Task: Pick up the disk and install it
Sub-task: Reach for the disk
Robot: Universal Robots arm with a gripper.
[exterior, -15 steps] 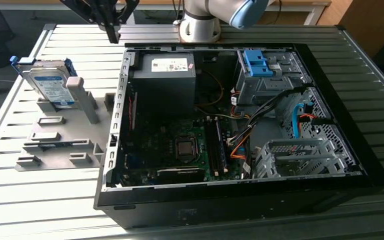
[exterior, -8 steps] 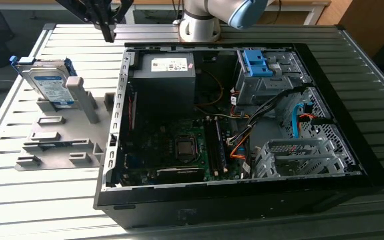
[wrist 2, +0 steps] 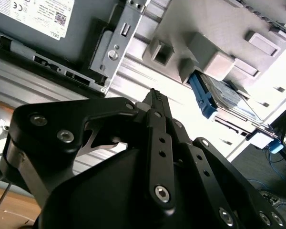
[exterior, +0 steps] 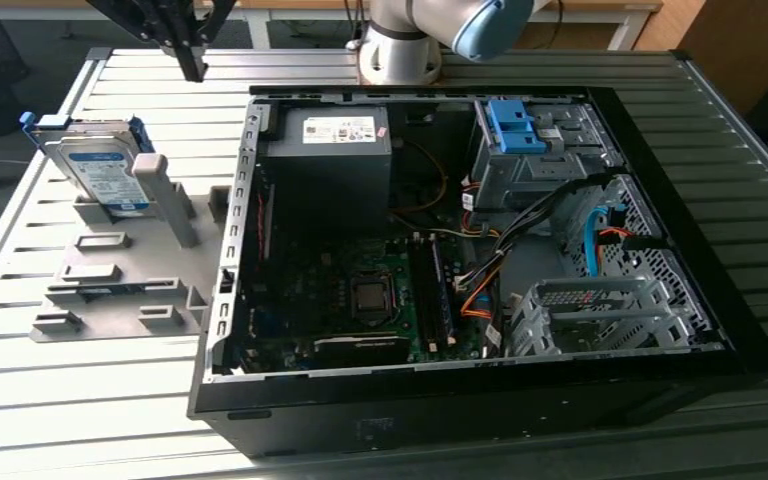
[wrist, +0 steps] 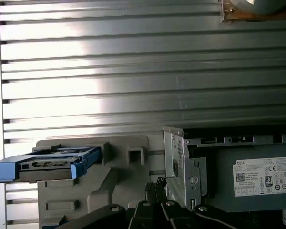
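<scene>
The disk (exterior: pixel 97 168), silver with a white-and-blue label and a blue frame, leans on edge in a grey stand (exterior: pixel 131 270) at the exterior view's left. My gripper (exterior: pixel 193 68) hangs above the slatted table behind the stand, between the disk and the open computer case (exterior: pixel 704 290), with its black fingers together and nothing between them. In the second wrist view the fingertips (wrist 2: pixel 155 95) meet in a point, with the disk (wrist 2: pixel 214 98) beyond them. In the first wrist view the disk (wrist: pixel 47 164) sits edge-on beside the gripper (wrist: pixel 157 183).
The open case holds a grey power supply with a white sticker (exterior: pixel 337 130), a motherboard (exterior: pixel 357 300), cables and metal drive cages; one cage (exterior: pixel 531 150) carries a blue clip (exterior: pixel 511 125). The arm's base (exterior: pixel 404 50) stands behind the case. The slatted table (exterior: pixel 37 330) ends near the stand.
</scene>
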